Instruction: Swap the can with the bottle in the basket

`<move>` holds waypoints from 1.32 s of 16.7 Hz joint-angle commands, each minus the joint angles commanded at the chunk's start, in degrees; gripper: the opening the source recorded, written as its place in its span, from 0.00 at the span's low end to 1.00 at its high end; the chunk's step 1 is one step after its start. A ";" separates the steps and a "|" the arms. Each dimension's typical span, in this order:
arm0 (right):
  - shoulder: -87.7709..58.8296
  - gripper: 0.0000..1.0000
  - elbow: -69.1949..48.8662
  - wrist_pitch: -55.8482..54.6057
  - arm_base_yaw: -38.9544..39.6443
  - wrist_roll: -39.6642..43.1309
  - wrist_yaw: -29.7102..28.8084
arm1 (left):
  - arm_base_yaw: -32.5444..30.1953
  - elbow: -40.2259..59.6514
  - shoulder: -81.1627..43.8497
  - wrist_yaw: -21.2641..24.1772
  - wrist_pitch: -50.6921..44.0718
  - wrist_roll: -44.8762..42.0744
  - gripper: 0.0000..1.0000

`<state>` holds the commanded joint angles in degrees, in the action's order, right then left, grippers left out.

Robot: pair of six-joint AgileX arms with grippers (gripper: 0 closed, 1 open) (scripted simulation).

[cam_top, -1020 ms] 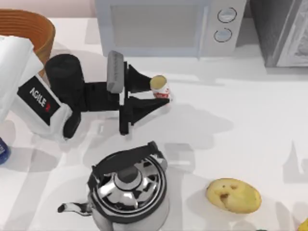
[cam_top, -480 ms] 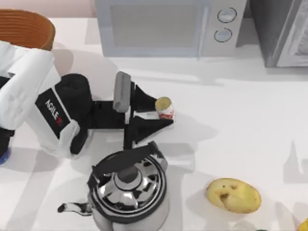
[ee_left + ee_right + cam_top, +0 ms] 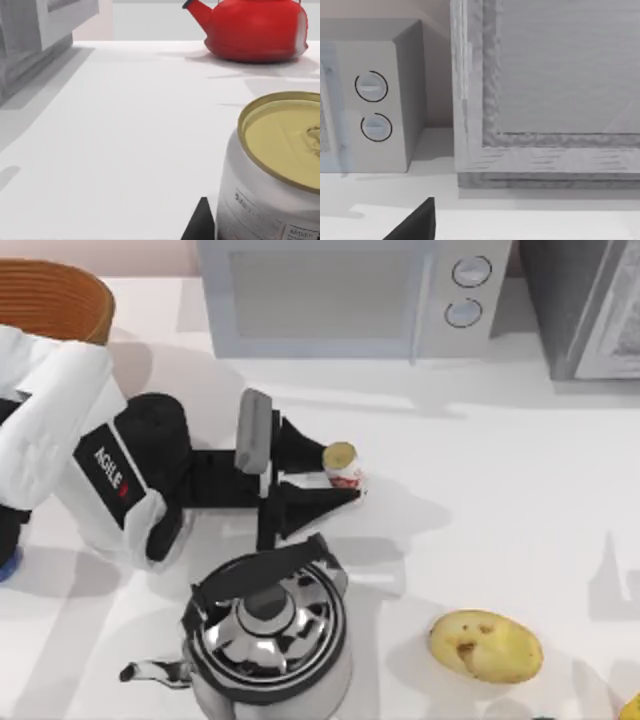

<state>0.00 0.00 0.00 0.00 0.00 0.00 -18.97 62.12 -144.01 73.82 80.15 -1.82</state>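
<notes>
The can [image 3: 342, 468], white with a red label and a dull-gold top, sits between the black fingers of my left gripper [image 3: 338, 472], which is shut on it just right of the table's middle-left. It is low over or on the table; I cannot tell which. The left wrist view has the can [image 3: 272, 175] close up, with one fingertip [image 3: 200, 222] against its side. The orange-brown wicker basket [image 3: 50, 298] is at the back left corner. A sliver of the blue bottle [image 3: 4, 562] shows at the left edge, behind my left arm.
A chrome kettle [image 3: 268, 632] stands just in front of the left gripper. A potato [image 3: 486, 645] lies front right. A microwave [image 3: 345, 295] and a grey cabinet [image 3: 585, 305] line the back. A red kettle [image 3: 255, 30] stands far off. My right gripper [image 3: 415, 225] is parked facing the grey cabinet.
Over the second, my left gripper carried the can forward and a little right, away from the basket and toward the kettle. In the last half second it has hardly moved.
</notes>
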 joint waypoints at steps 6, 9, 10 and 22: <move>0.00 1.00 0.00 0.00 0.00 0.00 0.00 | 0.00 0.00 0.00 0.00 0.00 0.00 0.75; 0.00 1.00 0.00 0.00 0.00 0.00 0.00 | 0.00 0.00 0.00 0.00 0.00 0.00 0.98; 0.00 1.00 0.00 0.00 0.00 0.00 0.00 | 0.00 0.00 0.00 0.00 0.00 0.00 1.00; 0.00 1.00 0.00 0.00 0.00 0.00 0.00 | 1.07 -0.85 3.50 -3.02 -1.17 0.34 1.00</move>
<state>0.00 0.00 0.00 0.00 0.00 0.00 -17.91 61.27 -140.51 70.80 78.98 -1.49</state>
